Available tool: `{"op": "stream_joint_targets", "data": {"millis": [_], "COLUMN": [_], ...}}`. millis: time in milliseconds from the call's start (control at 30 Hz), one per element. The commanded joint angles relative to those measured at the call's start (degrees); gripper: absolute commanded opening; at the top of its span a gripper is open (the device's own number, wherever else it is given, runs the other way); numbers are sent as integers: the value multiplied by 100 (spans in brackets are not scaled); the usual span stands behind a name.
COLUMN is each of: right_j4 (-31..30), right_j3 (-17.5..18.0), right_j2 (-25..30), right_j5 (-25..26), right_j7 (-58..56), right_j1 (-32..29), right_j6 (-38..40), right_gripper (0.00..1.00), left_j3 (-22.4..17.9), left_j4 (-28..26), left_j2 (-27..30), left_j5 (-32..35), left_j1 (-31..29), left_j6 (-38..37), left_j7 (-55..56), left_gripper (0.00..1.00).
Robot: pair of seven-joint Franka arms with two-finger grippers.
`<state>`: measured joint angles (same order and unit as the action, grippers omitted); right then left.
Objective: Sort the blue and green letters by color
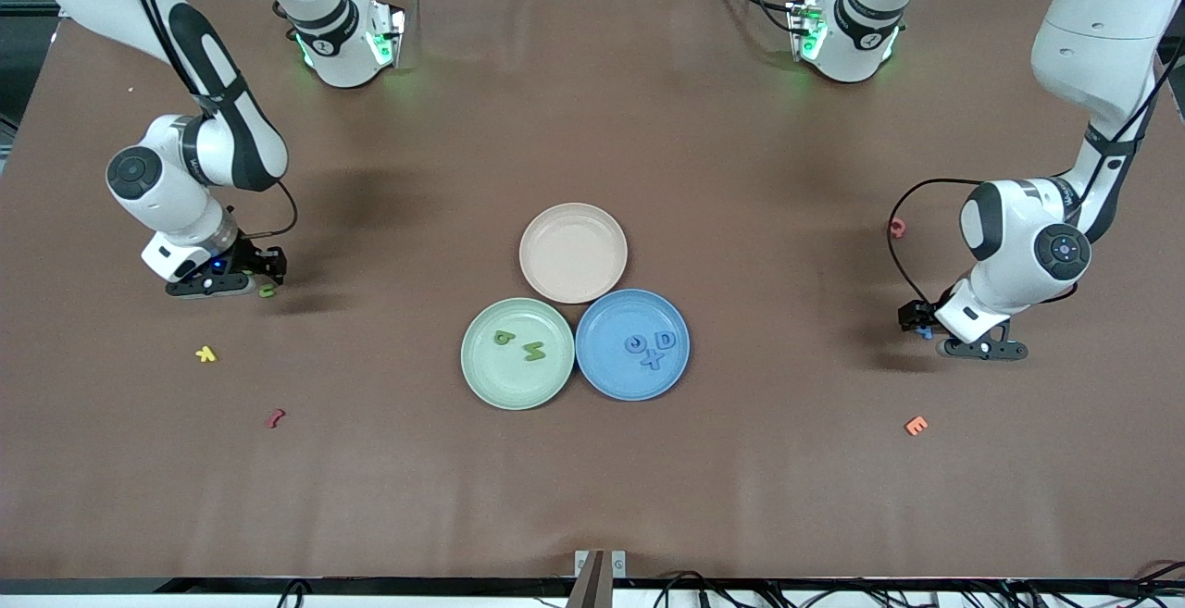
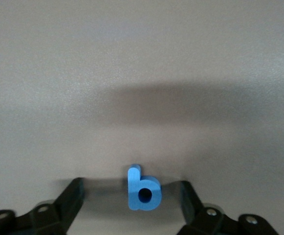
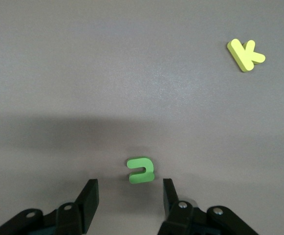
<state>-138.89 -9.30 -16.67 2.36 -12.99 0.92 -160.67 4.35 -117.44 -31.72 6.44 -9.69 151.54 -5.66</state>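
Low down, left tool [image 2: 132, 208] open astride blue letter [image 2: 142, 189], right tool [image 3: 128, 200] open (green letter [image 3: 141, 170] just ahead)

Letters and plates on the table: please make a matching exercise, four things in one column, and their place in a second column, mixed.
Things:
1. blue letter D
2. green letter N
3. small green letter
4. orange letter E

Places:
a. on the table between the right gripper's open fingers
b. in the blue plate
c. on the bare table, at the left arm's end
d. in the green plate

Pairs: 1-b, 2-d, 3-a, 4-c
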Motion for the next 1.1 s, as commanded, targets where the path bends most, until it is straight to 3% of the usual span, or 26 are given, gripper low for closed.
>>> {"op": "stream_joint_targets", "data": {"millis": [0,667,867,1067], "right_j4": [81,222,257,301], "right_j3": [86,121,323,780], "right_j2": [-91,-302,-390,-460], "right_j5": [-7,-60,-69,-69], "right_j7": [-203,-353,-353,-353], "right_j1": [-119,-268,-443,-918], "right_j6": [-43,-61,-114,-114], "right_gripper": [60,54,51,50], "left_j3": [-4,40,365,752], "left_j4": [64,283,546,986], "left_j2": [-53,43,131,131], "left_j5": [50,6,6,15], "left_j1": [2,72,72,256], "left_j6": [25,-19,-273,-695], "left_j7": [109,135,863,2136], "left_gripper": [1,0,0,0]}}
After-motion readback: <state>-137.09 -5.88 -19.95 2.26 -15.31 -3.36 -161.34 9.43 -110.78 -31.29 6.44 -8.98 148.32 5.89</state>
